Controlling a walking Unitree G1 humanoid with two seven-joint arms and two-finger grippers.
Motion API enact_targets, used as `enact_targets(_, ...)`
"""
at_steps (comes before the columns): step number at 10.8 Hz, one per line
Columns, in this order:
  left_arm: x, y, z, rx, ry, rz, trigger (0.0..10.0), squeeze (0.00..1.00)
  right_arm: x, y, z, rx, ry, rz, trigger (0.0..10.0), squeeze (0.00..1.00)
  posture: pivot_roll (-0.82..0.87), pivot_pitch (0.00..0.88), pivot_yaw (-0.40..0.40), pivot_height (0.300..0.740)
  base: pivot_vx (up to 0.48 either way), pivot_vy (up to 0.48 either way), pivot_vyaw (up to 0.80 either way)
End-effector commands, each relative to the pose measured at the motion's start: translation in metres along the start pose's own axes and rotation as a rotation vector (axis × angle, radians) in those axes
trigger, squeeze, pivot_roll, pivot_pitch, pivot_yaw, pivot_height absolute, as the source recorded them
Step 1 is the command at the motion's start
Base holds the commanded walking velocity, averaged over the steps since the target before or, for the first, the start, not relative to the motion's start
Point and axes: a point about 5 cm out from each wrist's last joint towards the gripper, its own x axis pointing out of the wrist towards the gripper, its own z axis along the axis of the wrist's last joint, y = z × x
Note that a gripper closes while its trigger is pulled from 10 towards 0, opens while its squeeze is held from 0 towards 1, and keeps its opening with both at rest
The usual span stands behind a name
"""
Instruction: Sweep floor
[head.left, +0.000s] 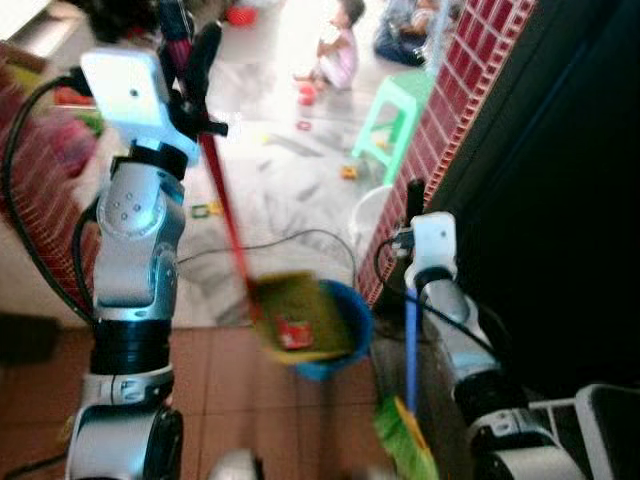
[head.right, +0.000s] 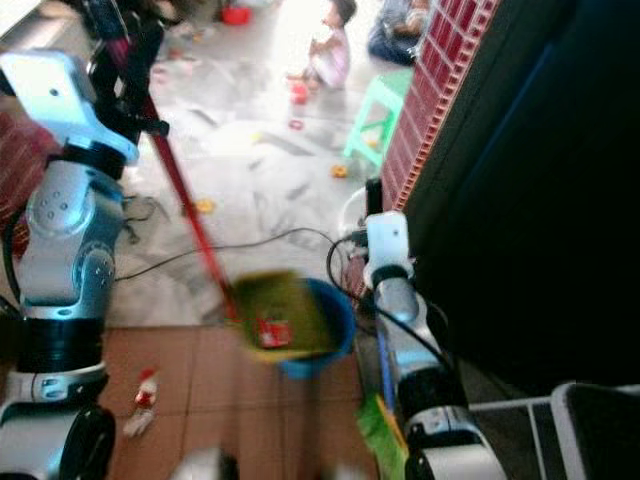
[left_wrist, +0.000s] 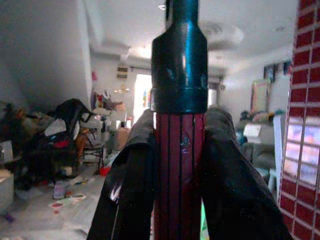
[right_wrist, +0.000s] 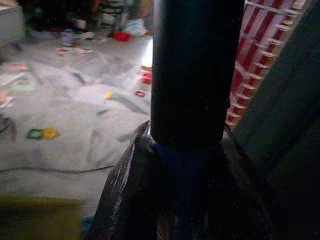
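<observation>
The left gripper (head.left: 190, 60) pinches the dustpan's red handle (head.left: 225, 210), holding the yellow dustpan (head.left: 292, 318) tilted over the blue bin (head.left: 345, 340) (emptying, apparently). The right gripper (head.left: 412, 200) clamps the blue broom handle (head.left: 410, 345). Next: tip further, then lower it to the floor (head.left: 230, 390).

Glossy black fingers (left_wrist: 125, 195) clamp a ribbed red dustpan handle (left_wrist: 180, 170) with a shiny black plastic cap (left_wrist: 179, 65). Brick pillar (head.left: 455, 110) looks glazed; floor tiles (head.left: 230, 380) matt.
</observation>
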Motion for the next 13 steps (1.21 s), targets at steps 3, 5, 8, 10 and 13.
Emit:
enact_targets(3, 0.005, -0.011, 0.019, 0.031, -0.110, -0.030, 10.0, 0.00, -0.002, -0.014, -0.004, -0.009, 0.014, -0.039, 10.0, 0.00, 0.01, 0.027, -0.068, 0.740, 0.000, 0.000, 0.00)
enact_targets(5, 0.003, -0.017, 0.015, 0.027, -0.110, -0.036, 10.0, 0.00, -0.002, -0.014, -0.004, -0.011, 0.014, -0.040, 10.0, 0.00, 0.01, 0.026, -0.069, 0.740, 0.000, 0.000, 0.00)
enact_targets(8, 0.002, -0.034, 0.004, 0.051, -0.116, -0.098, 10.0, 0.00, -0.001, -0.015, -0.003, -0.010, 0.012, -0.040, 10.0, 0.00, 0.01, 0.025, -0.069, 0.740, 0.000, 0.000, 0.00)
enact_targets(10, 0.000, -0.051, -0.001, 0.094, -0.147, -0.132, 10.0, 0.00, -0.001, -0.015, -0.003, -0.010, 0.011, -0.046, 10.0, 0.00, 0.00, 0.026, -0.063, 0.740, 0.000, 0.000, 0.00)
enact_targets(13, 0.001, -0.087, -0.001, 0.156, -0.245, -0.197, 10.0, 0.00, -0.002, -0.013, -0.003, -0.008, 0.011, -0.048, 10.0, 0.00, -0.01, 0.027, -0.056, 0.740, 0.000, 0.000, 0.00)
